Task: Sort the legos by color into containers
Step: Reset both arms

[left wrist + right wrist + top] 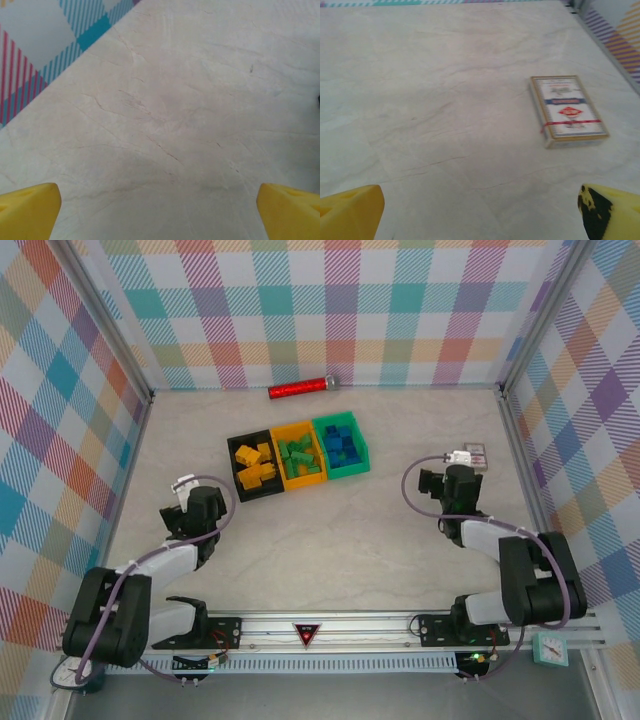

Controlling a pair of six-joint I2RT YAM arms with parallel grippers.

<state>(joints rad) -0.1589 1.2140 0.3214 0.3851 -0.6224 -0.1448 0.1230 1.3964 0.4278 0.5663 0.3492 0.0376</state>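
Legos lie inside the containers, three joined bins in a row toward the back of the table, as my top camera shows. Yellow bricks sit in the black bin at the row's left end. Green bricks sit in the yellow-orange bin in the middle, and blue bricks sit in the green bin at the right end.

A red cylinder lies behind the row, near the back wall. A small card box lies well to the right of the row.

From above, both arms are folded back, one to the near left of the row and one to its right, each well apart from the bins.

My left wrist camera looks down on the left fingers. They are yellow and released, spread wide over bare, veined table.

My right wrist camera shows the right fingers, also released and spread wide. The far tip has a black patch. This close view picks out the card box's gold border and red band, which the top camera leaves too small to read.
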